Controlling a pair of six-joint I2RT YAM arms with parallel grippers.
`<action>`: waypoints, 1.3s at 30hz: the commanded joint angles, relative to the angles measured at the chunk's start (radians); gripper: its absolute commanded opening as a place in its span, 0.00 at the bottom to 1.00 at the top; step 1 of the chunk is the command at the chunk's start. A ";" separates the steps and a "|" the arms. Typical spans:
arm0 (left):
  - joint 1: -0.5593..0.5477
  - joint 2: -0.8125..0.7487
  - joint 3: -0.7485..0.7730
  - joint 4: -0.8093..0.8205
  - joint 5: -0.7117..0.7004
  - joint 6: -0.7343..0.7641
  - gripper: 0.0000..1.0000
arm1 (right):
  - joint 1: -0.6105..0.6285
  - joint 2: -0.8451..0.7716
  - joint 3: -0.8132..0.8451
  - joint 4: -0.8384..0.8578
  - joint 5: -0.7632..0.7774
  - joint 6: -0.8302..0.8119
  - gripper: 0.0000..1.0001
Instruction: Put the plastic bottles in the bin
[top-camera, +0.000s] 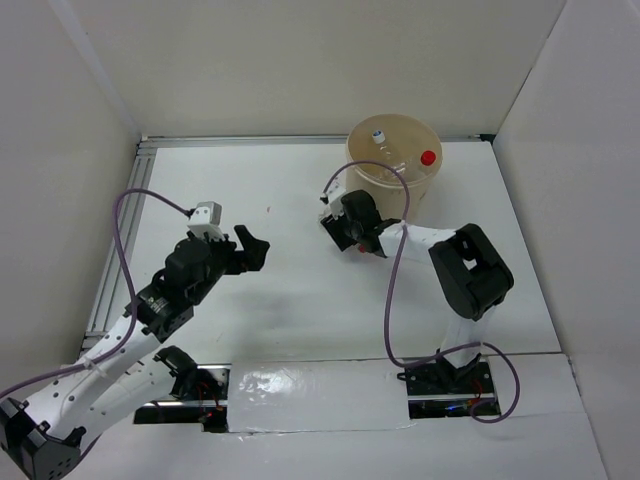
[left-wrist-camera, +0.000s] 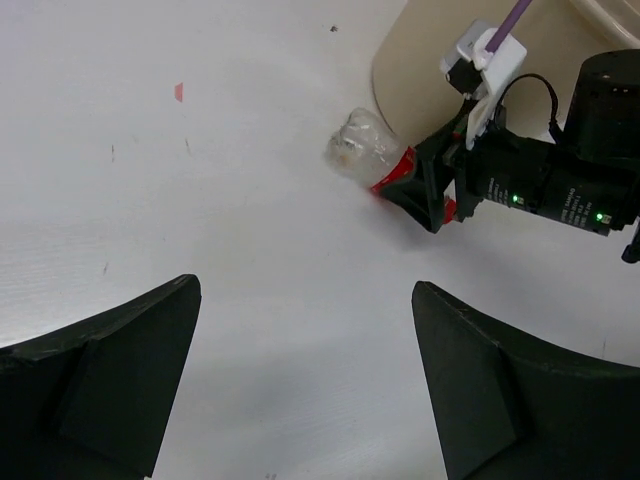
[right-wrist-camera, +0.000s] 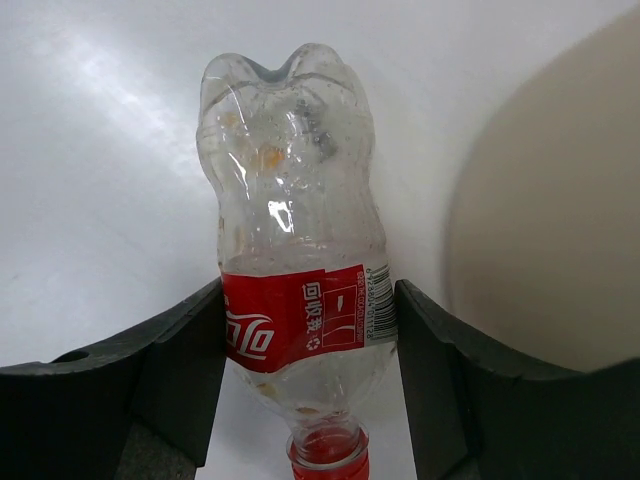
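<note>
A clear plastic bottle (right-wrist-camera: 290, 200) with a red label and a red cap (right-wrist-camera: 328, 462) lies on the white table just in front of the bin (right-wrist-camera: 550, 240). My right gripper (right-wrist-camera: 308, 300) is shut on it, one finger pressed against each side of the label, cap end toward the wrist. In the left wrist view the same bottle (left-wrist-camera: 362, 150) sticks out of the right gripper (left-wrist-camera: 430, 190). The tan bin (top-camera: 350, 150) stands at the back and holds bottles, one with a red cap (top-camera: 428, 157). My left gripper (left-wrist-camera: 305, 288) hovers open and empty over bare table, at the left (top-camera: 255, 250).
White walls close in the table on the left, back and right. A metal rail (top-camera: 110, 270) runs along the left edge. The right arm's purple cable (top-camera: 395, 270) loops above the table beside the bin.
</note>
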 joint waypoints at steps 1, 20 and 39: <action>-0.005 -0.031 -0.005 0.021 -0.026 -0.023 1.00 | 0.031 -0.072 -0.049 -0.130 -0.265 -0.069 0.31; -0.005 0.019 -0.045 0.162 0.052 -0.023 1.00 | -0.135 -0.545 0.322 -0.218 -0.555 -0.103 0.21; -0.014 0.179 0.029 0.245 0.185 0.055 1.00 | -0.501 -0.337 0.548 -0.365 -0.635 0.049 1.00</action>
